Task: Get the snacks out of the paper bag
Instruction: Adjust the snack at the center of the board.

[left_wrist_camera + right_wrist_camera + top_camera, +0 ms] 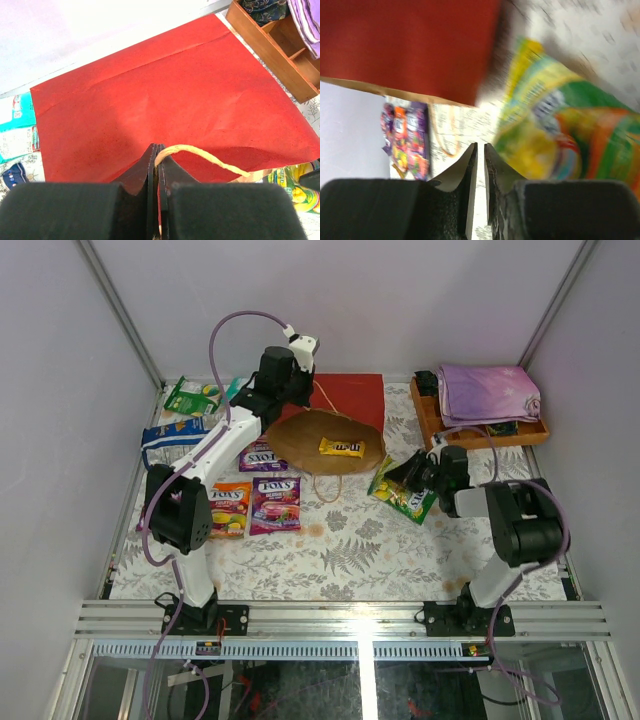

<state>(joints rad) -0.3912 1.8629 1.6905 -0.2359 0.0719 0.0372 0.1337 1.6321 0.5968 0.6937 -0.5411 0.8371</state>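
Snacks are mostly found outside the red paper bag (350, 395), which is set at the far middle of the bench (350, 550); a yellow bar (341, 447) is seen in its open brown mouth. The bag's string handle (200, 152) is pinched in the fully closed left claw (158, 150). A yellow-green packet (403, 492) is placed just right of the mouth, beside the right claw (480, 146), whose jaws are narrowly parted with nothing held. An orange packet (229, 510) and a purple packet (275, 504) are laid to the left.

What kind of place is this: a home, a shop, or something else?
Probably a robotics lab test cell: white panel walls in a metal frame enclose the table, two robot arms are bolted to a rail at its edge, and snack packets lie around a red paper bag.
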